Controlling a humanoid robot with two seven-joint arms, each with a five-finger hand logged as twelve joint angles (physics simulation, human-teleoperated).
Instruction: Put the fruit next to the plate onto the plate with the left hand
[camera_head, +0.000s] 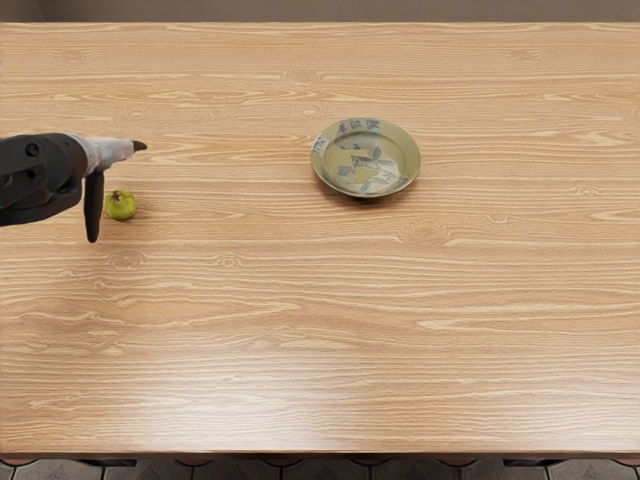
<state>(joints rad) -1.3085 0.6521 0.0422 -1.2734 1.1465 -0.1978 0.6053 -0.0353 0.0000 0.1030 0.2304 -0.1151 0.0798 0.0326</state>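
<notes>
A small green fruit (121, 205) lies on the wooden table (320, 330) at the far left. My left hand (105, 185) comes in from the left edge and hovers just beside the fruit, on its left. One finger points right above the fruit and another points down next to it; the hand is open and holds nothing. The olive-green plate (365, 157) with a blue and white pattern sits well to the right, at the centre back, with nothing on it.
The light wooden table fills the view. Its front edge runs along the bottom of the picture and its back edge along the top.
</notes>
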